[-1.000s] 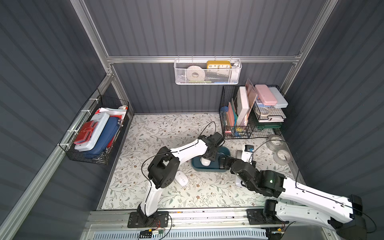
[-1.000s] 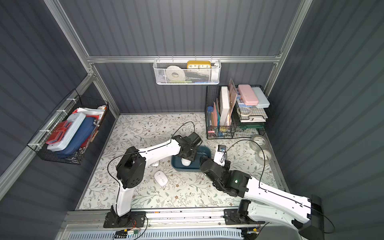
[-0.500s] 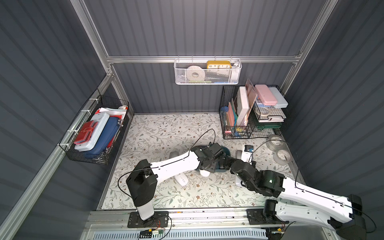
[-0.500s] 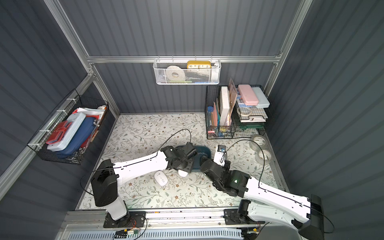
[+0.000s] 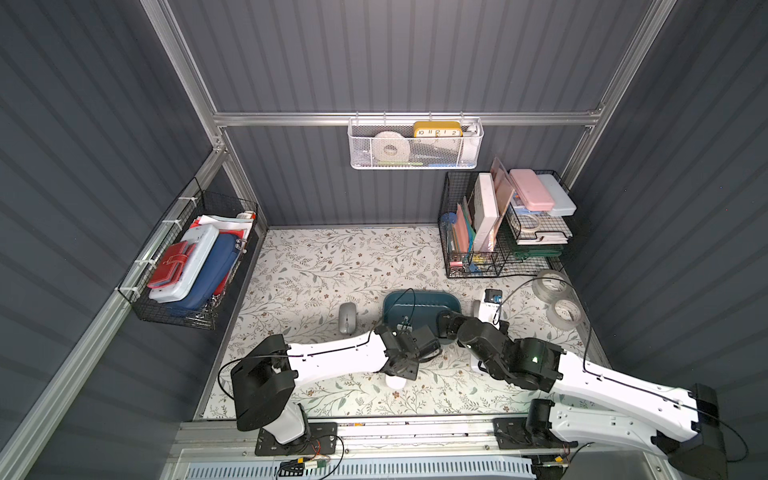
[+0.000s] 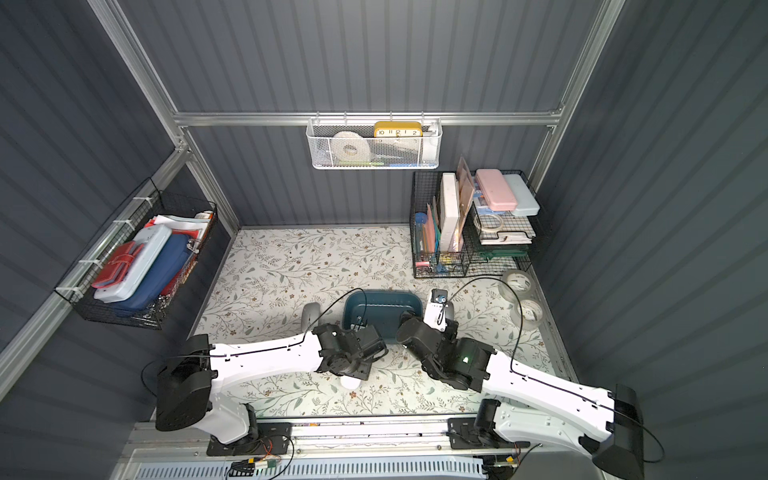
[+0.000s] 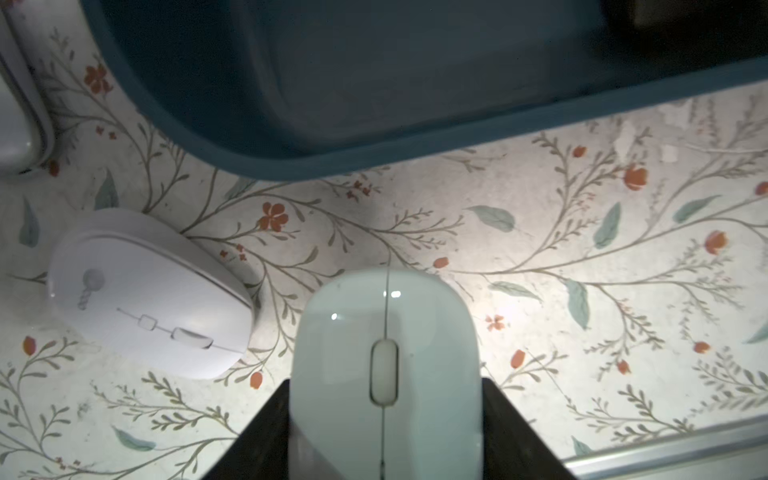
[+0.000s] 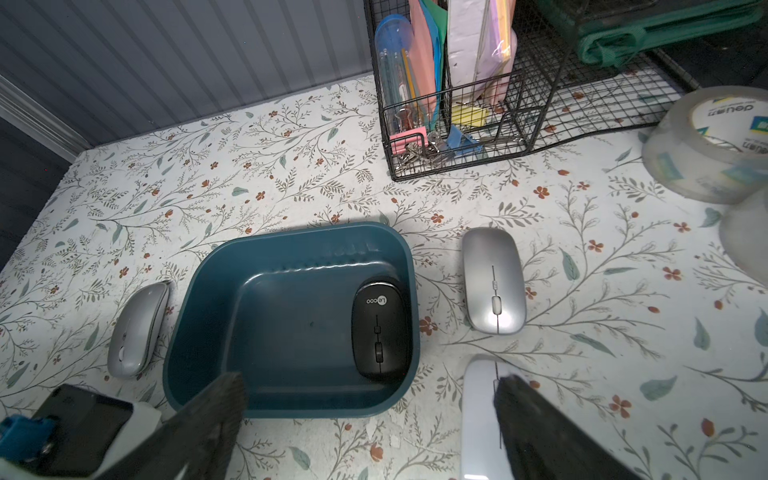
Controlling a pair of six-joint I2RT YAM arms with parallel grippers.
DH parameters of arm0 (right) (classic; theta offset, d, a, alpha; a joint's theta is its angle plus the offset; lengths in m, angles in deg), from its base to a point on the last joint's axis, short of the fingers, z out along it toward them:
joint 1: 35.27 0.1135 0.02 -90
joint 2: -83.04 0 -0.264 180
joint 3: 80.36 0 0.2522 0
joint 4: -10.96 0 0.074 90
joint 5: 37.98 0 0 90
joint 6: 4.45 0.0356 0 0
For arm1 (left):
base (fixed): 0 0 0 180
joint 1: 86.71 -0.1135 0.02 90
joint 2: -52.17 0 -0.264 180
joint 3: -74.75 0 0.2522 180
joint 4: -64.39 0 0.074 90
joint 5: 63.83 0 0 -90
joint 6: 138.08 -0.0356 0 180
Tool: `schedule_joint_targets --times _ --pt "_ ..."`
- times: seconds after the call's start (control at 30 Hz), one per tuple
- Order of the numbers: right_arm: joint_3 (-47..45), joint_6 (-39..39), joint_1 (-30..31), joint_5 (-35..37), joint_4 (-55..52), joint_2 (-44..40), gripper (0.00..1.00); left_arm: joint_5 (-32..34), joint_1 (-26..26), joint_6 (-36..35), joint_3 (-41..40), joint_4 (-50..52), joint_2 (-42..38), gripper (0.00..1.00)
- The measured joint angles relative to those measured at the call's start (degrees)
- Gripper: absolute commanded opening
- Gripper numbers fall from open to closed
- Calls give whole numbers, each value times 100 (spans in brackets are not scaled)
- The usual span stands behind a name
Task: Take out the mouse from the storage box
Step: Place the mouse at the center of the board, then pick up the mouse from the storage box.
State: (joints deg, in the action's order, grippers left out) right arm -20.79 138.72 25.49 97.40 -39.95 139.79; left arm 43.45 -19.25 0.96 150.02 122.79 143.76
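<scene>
Since 1 second ago my left pincer (image 7: 385, 419) has swung back from the box (image 8: 286, 328) toward the front of the mat (image 7: 540, 249), bringing the pale mouse (image 7: 384, 332) out with it. It is partly open, both fingers (image 7: 266, 436) pressed on that mouse's sides, outside the box and near its front rim; whether the mouse touches the mat I cannot tell. 1 white mouse (image 7: 145, 291) lies near it. My right pincer (image 8: 368, 399) gapes wide, holding nothing, near the box's front rim. 1 black mouse (image 8: 379, 328) lies inside the box, against the wall nearest the silver mouse (image 8: 493, 282).
</scene>
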Motion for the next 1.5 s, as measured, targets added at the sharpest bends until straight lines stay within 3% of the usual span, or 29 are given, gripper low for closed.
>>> schedule_joint_targets --times 0.63,0.7,0.8,1.0,1.1,1.5 --pt "105 44 0 -66 -13 210 99 83 0 232 -70 -553 957 59" --pt "105 46 0 -66 -17 192 99 90 0 223 -68 -570 957 63" --pt "105 59 0 -61 -26 155 99 94 0 188 -68 -588 957 77" --pt "118 87 0 -61 -57 129 99 210 0 188 -68 -595 892 81" --pt "216 94 -37 -92 -144 168 99 376 0 179 -72 -555 568 84" --pt "981 -269 -1062 -1172 -444 1351 99 1644 0 205 -629 -584 -2374 97"
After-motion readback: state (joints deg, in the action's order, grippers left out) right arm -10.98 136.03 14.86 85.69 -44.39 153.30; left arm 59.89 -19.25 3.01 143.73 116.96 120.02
